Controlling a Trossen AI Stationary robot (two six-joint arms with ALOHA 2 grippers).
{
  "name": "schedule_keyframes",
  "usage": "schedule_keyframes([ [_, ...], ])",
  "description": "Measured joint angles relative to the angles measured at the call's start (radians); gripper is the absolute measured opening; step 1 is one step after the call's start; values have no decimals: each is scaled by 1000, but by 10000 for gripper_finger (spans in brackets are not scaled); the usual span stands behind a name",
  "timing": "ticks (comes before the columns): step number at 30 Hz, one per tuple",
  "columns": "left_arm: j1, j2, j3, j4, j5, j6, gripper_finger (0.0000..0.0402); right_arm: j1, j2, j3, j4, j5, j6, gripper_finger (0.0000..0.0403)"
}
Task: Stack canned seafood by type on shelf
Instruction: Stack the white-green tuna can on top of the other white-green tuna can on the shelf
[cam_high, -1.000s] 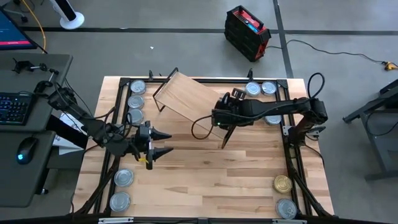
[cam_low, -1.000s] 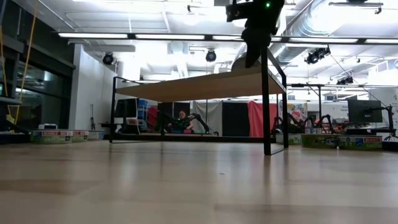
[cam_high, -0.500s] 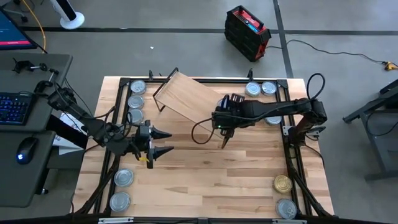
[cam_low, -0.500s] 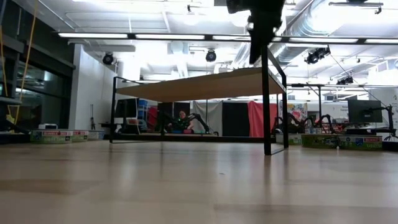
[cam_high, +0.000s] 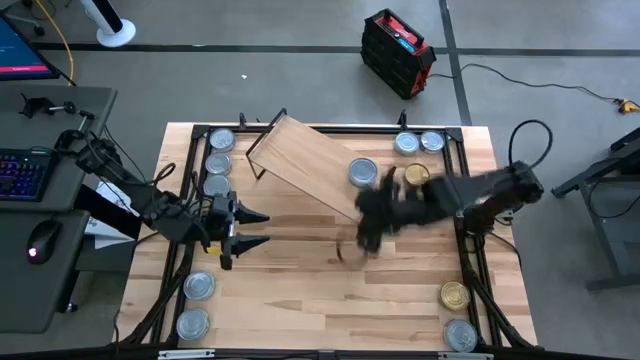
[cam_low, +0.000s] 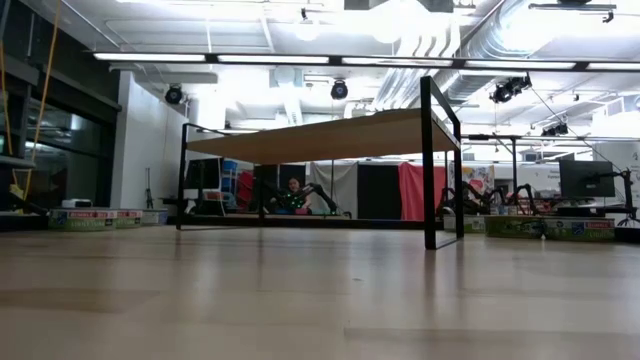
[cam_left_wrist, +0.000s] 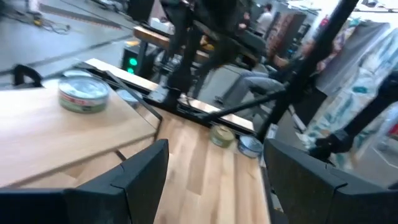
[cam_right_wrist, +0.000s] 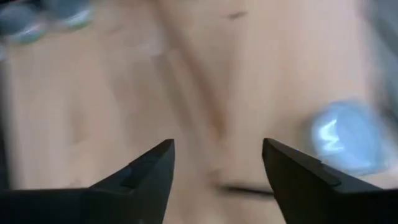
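The shelf (cam_high: 300, 160) stands slantwise on the table's far half, and the low view shows its board on black legs (cam_low: 330, 135). One silver-topped can (cam_high: 363, 172) sits on the shelf's right end, also seen in the left wrist view (cam_left_wrist: 83, 93). A gold-topped can (cam_high: 416, 175) rests on the table just right of it. My right gripper (cam_high: 365, 228) is blurred and open (cam_right_wrist: 217, 162) over bare table near the shelf's right corner. My left gripper (cam_high: 262, 228) waits open (cam_left_wrist: 214, 168) left of centre, pointing right.
Silver-topped cans lie along the table's left far edge (cam_high: 218, 162), at its left near corner (cam_high: 196, 305) and at its far right (cam_high: 418, 142). A gold can (cam_high: 454, 295) and a silver can (cam_high: 461, 335) sit at the right near corner. Black frame rails border the table.
My right gripper has swung quickly away from above the shelf's right end, toward the near edge, and has left the low view. With it and its arm gone, the silver-topped can on the shelf and the gold-topped can beside the shelf now show.
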Motion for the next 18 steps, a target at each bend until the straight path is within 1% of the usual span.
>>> schedule_keyframes([
  [3, -7, 0, 0, 0, 1, -24, 257, 131, 0, -140, 88, -49, 168, 189],
  [5, -10, 0, 0, 2, 1, -37, 257, 211, -1, -246, 115, -95, 315, 161],
  [7, -11, 0, 0, 10, 1, -50, 257, 291, -5, -345, 106, -118, 504, 129],
  [10, -11, -1, 0, 10, 1, -58, 257, 381, -38, -484, 68, -105, 815, 81],
  [12, -7, 0, 0, 12, -2, -57, 257, 397, -82, -567, 24, -78, 1003, 48],
  [14, 4, 0, 0, 15, -2, -58, 257, 379, -125, -646, -36, -66, 1136, 16],
  [16, 17, 0, 0, 20, -3, -58, 257, 335, -171, -717, -106, -36, 1220, 7],
  [18, 28, 0, 0, 40, -4, -59, 257, 264, -221, -778, -167, 5, 1279, 11],
])
